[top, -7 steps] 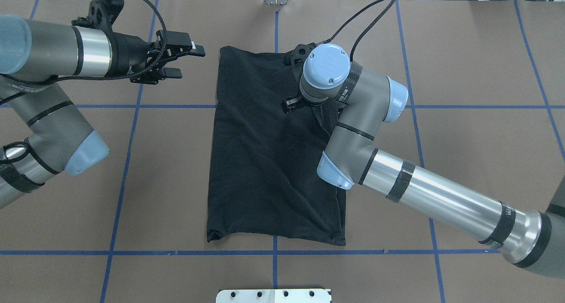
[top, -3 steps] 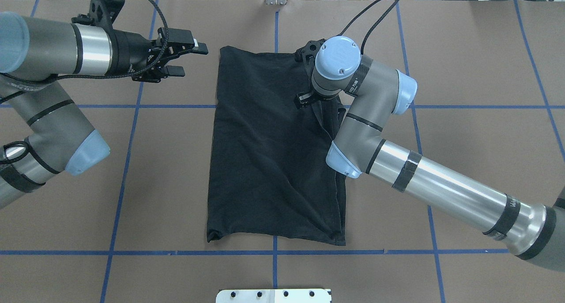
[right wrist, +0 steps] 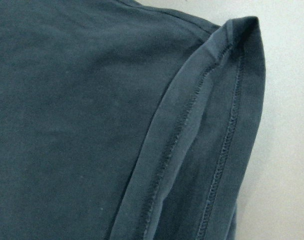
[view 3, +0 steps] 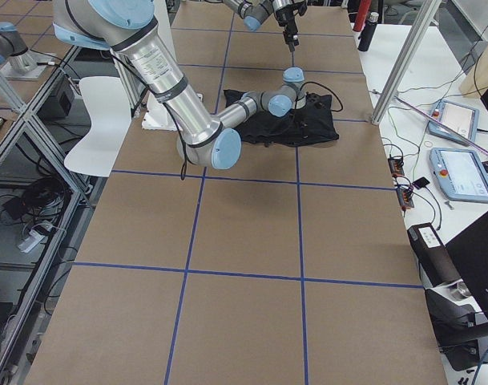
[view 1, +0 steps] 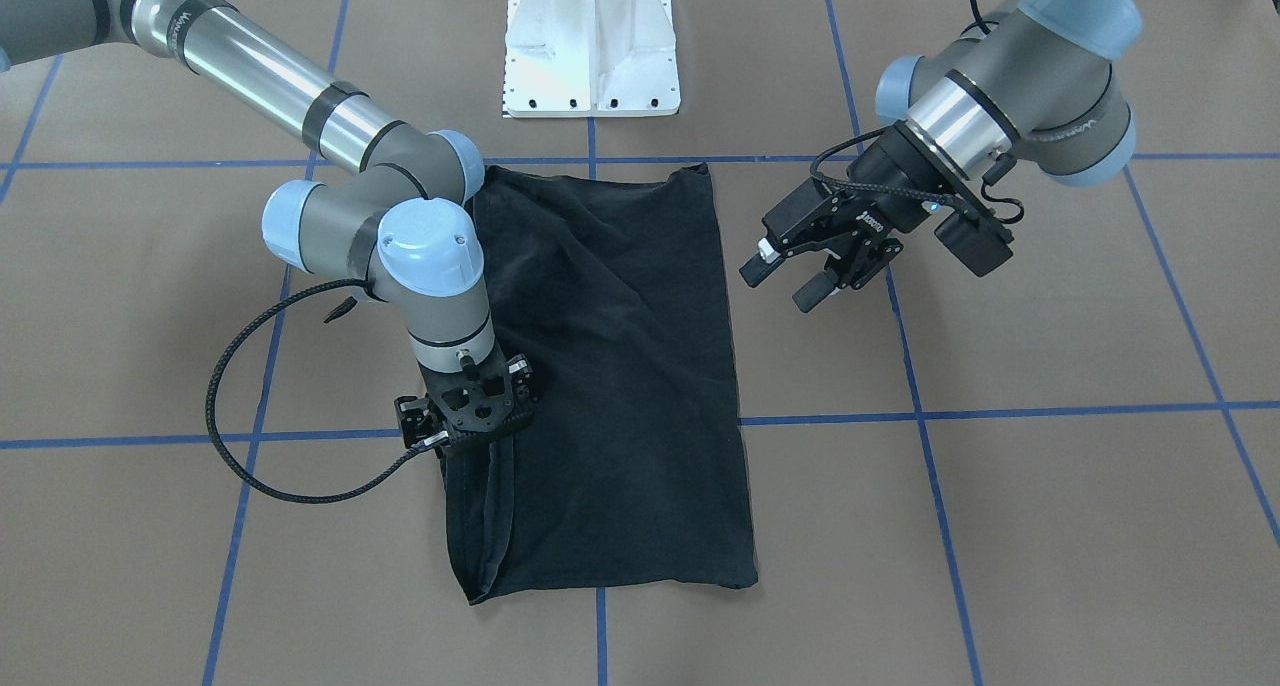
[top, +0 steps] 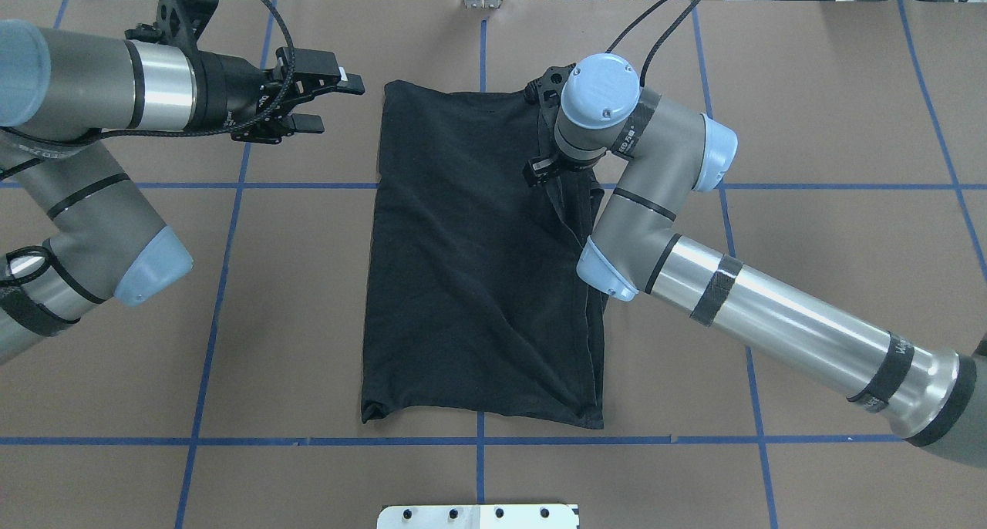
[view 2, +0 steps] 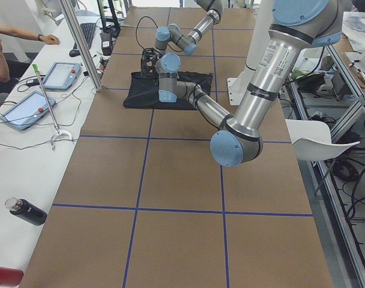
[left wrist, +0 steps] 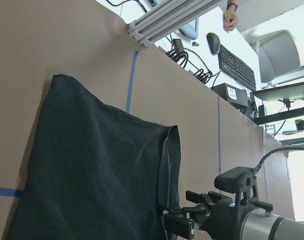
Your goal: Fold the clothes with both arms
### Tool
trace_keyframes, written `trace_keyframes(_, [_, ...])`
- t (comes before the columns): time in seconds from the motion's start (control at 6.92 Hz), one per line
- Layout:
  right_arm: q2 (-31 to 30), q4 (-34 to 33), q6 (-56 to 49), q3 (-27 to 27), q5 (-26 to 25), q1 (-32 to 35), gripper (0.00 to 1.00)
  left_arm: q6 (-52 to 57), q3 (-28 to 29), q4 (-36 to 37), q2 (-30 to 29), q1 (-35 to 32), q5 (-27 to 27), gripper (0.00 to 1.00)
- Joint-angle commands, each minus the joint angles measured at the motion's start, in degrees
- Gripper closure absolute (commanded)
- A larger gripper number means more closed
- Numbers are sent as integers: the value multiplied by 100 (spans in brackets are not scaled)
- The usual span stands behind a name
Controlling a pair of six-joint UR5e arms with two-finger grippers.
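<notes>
The black T-shirt (top: 463,267) lies folded into a tall rectangle on the brown table, logo hidden. It also shows in the front view (view 1: 620,346). My left gripper (top: 339,105) hovers open and empty beside the shirt's far corner, clear of the cloth (view 1: 780,284). My right gripper (view 1: 468,428) points straight down at the shirt's other long edge near the far end. Its fingers are hard to pick out against the dark fabric, but the gripper is open. The right wrist view shows only a doubled hemmed edge of the T-shirt (right wrist: 201,130) from close up.
The white pedestal base (view 1: 592,56) stands at the robot's side of the table. Blue tape lines (top: 224,267) grid the brown cover. Beyond the far edge runs a desk with tablets (view 2: 26,111), a dark bottle (view 2: 26,211) and a person's arm (view 2: 26,33).
My right wrist has slid toward the shirt's far right corner, along the edge. The left gripper has barely moved and stays open.
</notes>
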Motion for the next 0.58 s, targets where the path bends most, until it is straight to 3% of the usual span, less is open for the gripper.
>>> trace_keyframes(0.0, [2, -3, -8, -8, 56, 48, 0, 0, -22, 0, -3, 0, -1, 0])
trace_keyframes(0.43, [-33, -65, -122, -8, 311, 198, 0, 0, -22, 0, -12, 0, -1, 0])
